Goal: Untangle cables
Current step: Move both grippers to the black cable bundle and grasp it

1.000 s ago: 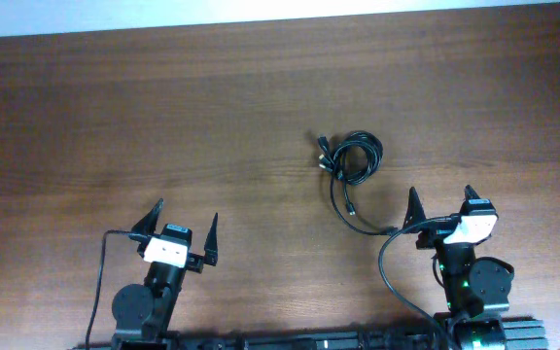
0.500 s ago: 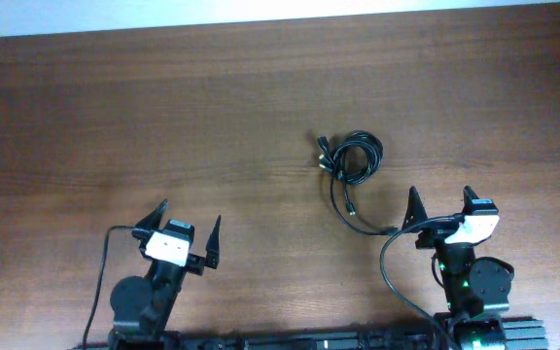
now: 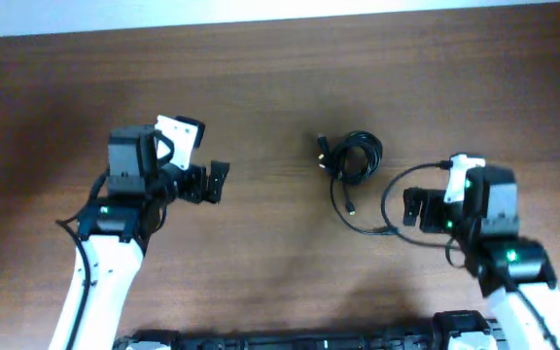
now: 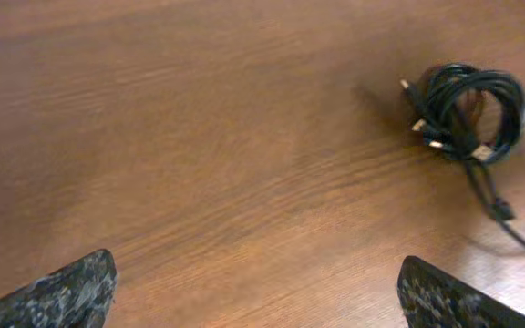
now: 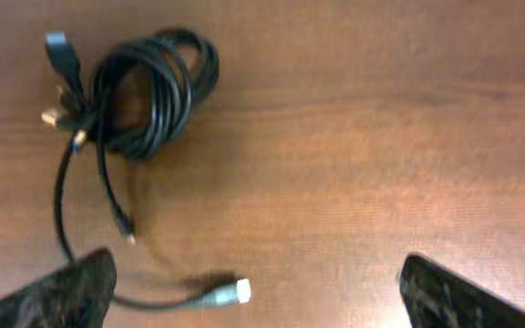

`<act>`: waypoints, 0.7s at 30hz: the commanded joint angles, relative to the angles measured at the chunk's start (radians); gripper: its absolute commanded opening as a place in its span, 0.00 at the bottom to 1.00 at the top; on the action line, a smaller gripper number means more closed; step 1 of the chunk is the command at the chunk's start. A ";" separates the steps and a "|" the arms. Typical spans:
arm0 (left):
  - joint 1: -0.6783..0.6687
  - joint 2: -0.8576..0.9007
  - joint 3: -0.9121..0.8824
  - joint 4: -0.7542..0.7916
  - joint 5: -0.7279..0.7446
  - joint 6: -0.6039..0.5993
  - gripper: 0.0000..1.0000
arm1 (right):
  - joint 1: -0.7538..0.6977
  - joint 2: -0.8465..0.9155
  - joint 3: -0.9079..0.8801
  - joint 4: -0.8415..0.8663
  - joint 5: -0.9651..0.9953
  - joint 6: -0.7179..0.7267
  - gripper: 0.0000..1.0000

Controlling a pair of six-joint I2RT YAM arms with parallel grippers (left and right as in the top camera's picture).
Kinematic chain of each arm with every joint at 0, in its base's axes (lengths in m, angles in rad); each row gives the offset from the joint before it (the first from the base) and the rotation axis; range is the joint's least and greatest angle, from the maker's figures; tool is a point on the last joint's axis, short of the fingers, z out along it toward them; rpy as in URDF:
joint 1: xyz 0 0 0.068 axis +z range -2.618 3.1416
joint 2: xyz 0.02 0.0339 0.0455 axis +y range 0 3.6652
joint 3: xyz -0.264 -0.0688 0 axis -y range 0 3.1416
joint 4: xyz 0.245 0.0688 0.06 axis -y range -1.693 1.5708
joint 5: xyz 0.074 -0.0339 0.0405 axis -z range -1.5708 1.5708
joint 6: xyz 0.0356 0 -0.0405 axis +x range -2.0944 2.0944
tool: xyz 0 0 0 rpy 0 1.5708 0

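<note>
The cables (image 3: 356, 156) are thin black cords coiled into one small bundle right of the table's middle, with several plug ends at the bundle's left side. A loose tail runs toward me and ends in a plug (image 3: 389, 230). The bundle also shows in the left wrist view (image 4: 468, 114) and in the right wrist view (image 5: 149, 91), where the tail's silver plug (image 5: 231, 292) lies between my right fingers. My left gripper (image 3: 212, 183) (image 4: 258, 296) is open and empty, well left of the bundle. My right gripper (image 3: 416, 209) (image 5: 258, 292) is open, just right of the tail.
The brown wooden table (image 3: 261, 87) ends at a white strip along the far edge. A thicker black wire from my right arm (image 3: 387, 199) loops beside the cable tail. Bare wood lies between my left gripper and the bundle.
The left arm has lifted from its rest pose at the near edge and reached out over the table. The left went far forward; the right mostly just turned beside the cable tail. The cables have not moved.
</note>
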 commanded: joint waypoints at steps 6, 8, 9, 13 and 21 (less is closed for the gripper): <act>0.002 0.074 0.164 -0.085 0.041 -0.079 0.99 | -0.003 0.420 0.390 -0.322 -0.032 0.000 0.98; 0.002 0.080 0.164 -0.009 0.058 -0.280 0.99 | -0.003 0.422 0.391 -0.323 -0.048 0.000 0.98; -0.003 0.092 0.164 0.066 0.094 -0.348 0.97 | -0.003 0.422 0.391 -0.312 -0.048 0.000 0.98; -0.174 0.224 0.177 0.159 0.092 -0.344 0.96 | -0.003 0.422 0.391 -0.305 -0.050 0.000 0.98; -0.463 0.663 0.399 -0.025 0.171 -0.321 0.99 | -0.094 0.422 0.436 -0.324 0.155 0.163 0.99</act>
